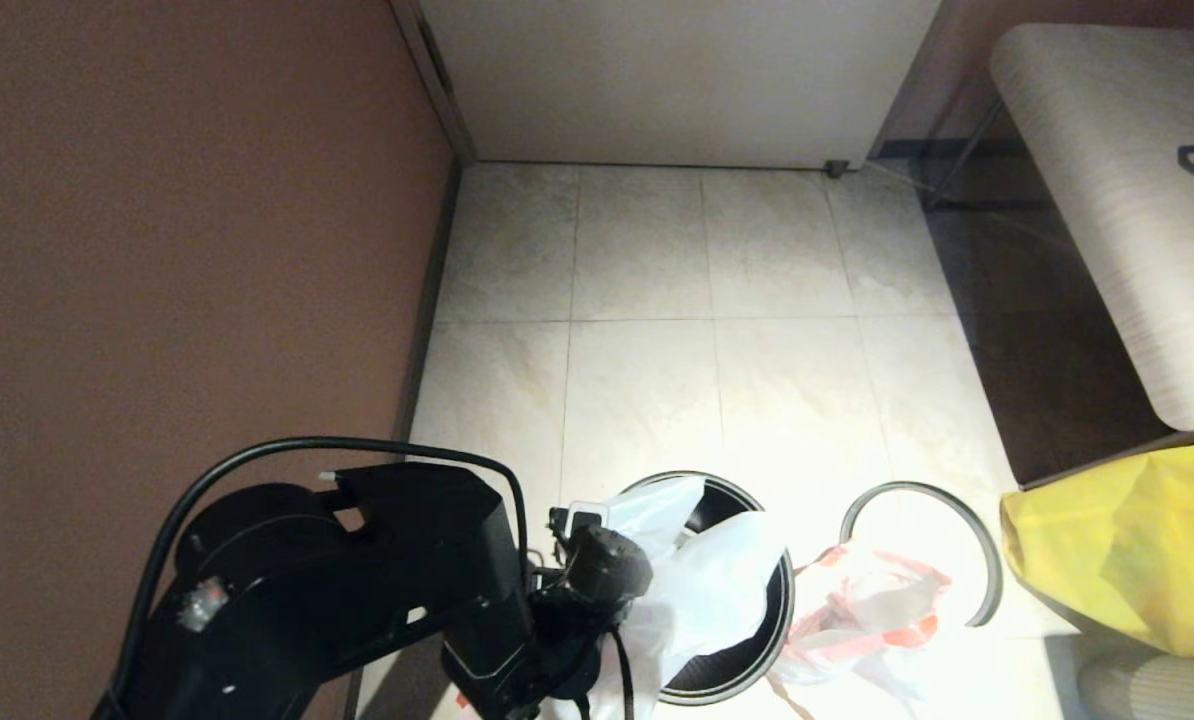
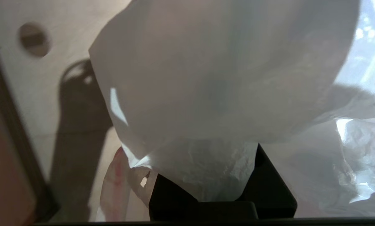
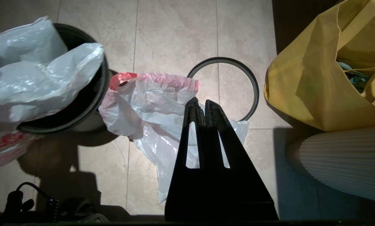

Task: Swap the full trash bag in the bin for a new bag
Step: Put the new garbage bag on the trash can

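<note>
The black bin (image 1: 783,600) (image 3: 103,78) stands on the tiled floor with a white bag (image 1: 717,590) (image 3: 33,84) (image 2: 222,78) bunched over its near rim. My left gripper (image 1: 647,590) (image 2: 211,141) is at that rim, nearly shut on the white bag. Its fingers (image 2: 269,188) stand slightly apart, with the white film between and over them and the tips covered. The grey hoop (image 1: 987,560) (image 3: 253,84) lies on the floor to the right of the bin. A crumpled pink-edged bag (image 1: 877,610) (image 3: 149,100) lies between bin and hoop. My right gripper (image 3: 200,102) hangs above it, shut and empty.
A large yellow bag (image 1: 1127,570) (image 3: 316,78) stands at the right, with a ribbed white object (image 3: 347,160) beside it. A red-printed white bag (image 3: 2,144) hangs outside the bin. A brown wall (image 1: 157,250) runs along the left. A pale bench (image 1: 1127,200) is at the back right.
</note>
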